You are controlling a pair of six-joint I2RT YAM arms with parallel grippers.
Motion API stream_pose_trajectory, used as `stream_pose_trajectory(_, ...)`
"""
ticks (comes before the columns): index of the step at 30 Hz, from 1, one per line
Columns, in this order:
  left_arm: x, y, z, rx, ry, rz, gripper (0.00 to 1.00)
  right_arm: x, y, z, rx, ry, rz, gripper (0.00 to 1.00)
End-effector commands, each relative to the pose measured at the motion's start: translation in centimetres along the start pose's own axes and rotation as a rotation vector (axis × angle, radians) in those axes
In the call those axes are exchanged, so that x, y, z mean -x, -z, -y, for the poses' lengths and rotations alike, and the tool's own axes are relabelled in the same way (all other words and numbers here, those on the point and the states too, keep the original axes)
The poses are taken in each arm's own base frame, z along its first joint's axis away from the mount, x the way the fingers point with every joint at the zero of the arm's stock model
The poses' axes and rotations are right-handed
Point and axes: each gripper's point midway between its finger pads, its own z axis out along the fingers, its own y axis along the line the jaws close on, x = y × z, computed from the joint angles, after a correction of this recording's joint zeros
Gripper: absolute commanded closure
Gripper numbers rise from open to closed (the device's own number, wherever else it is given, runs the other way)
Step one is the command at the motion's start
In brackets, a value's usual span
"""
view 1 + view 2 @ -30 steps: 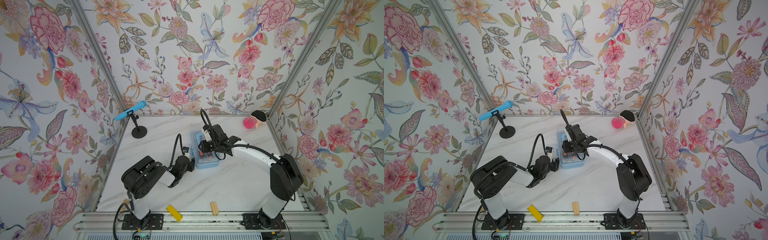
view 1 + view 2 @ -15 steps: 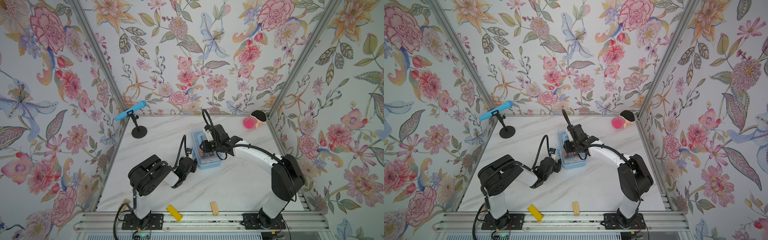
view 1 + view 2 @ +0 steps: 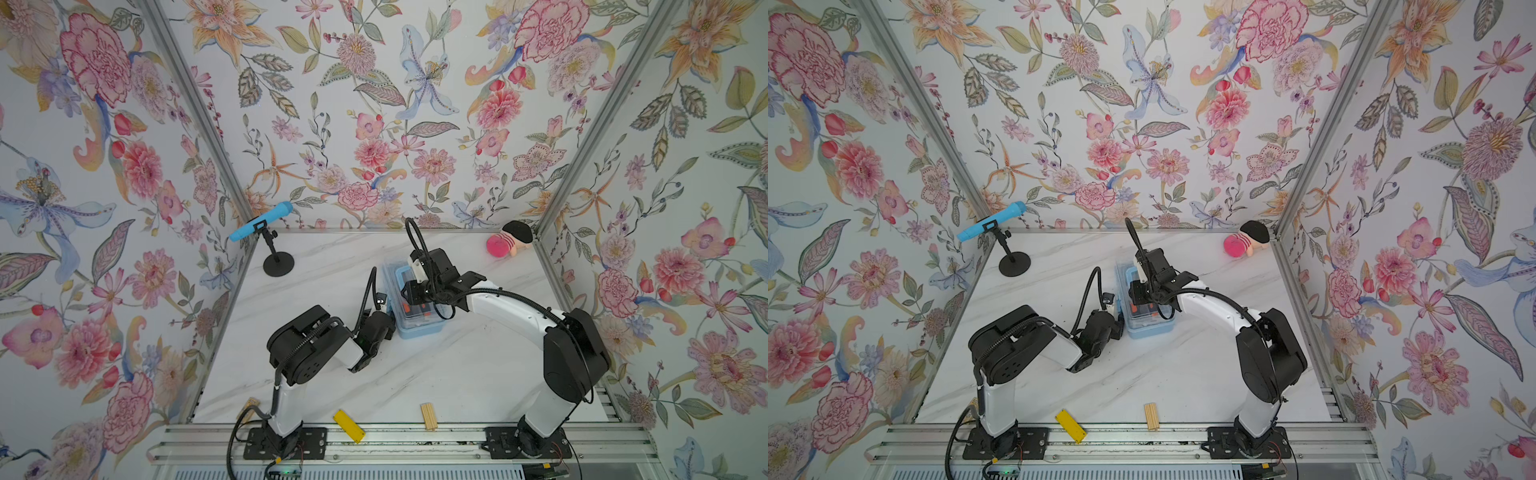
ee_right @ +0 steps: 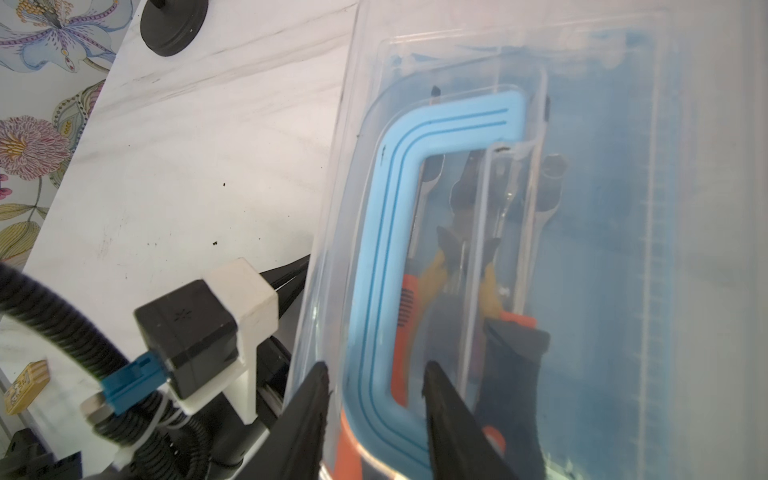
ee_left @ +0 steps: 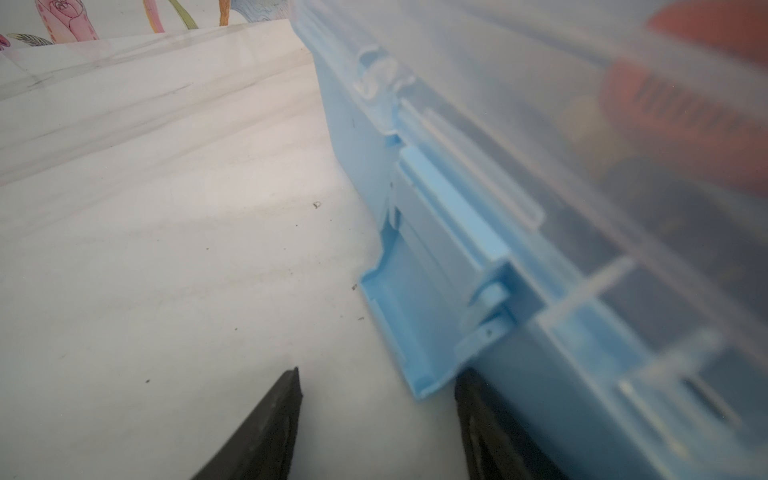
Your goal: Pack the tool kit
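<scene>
The tool kit (image 3: 419,320) (image 3: 1150,322), a light-blue box, stands mid-table with its clear lid down. Through the lid I see yellow-handled pliers (image 4: 436,270), an orange-black screwdriver (image 4: 401,332) and ratchets (image 4: 552,183). My right gripper (image 4: 376,374) (image 3: 411,291) is low over the lid, open, with one finger on each side of the flat blue handle (image 4: 374,291). My left gripper (image 5: 376,386) (image 3: 386,309) is open at the box's left side. One of its fingers (image 5: 469,399) lies against the box wall under the raised blue latch (image 5: 415,316); the other stands over bare table.
A blue microphone (image 3: 259,226) on a black stand (image 3: 278,266) is at the back left. A pink plush toy (image 3: 505,243) lies in the back right corner. A yellow block (image 3: 349,424) and a ridged wooden block (image 3: 429,415) lie at the front edge.
My left arm has pushed forward and right, which brought its gripper up against the box's left side. The right gripper has stayed over the lid.
</scene>
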Motion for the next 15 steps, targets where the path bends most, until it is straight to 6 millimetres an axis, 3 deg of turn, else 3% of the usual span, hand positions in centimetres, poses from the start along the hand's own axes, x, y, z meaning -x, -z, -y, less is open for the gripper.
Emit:
stream_pose_trajectory(1,3.0,-0.6,1.6,-0.051,0.032,0.097,0.37,-7.8,-1.0,2.1,-0.083,-0.027,-0.279,0.6)
stream_pose_trajectory(15,4.5,-1.0,-1.5,-0.003,0.063,0.134,0.37,-7.9,-1.1,1.6,-0.085,-0.023,-0.279,0.6)
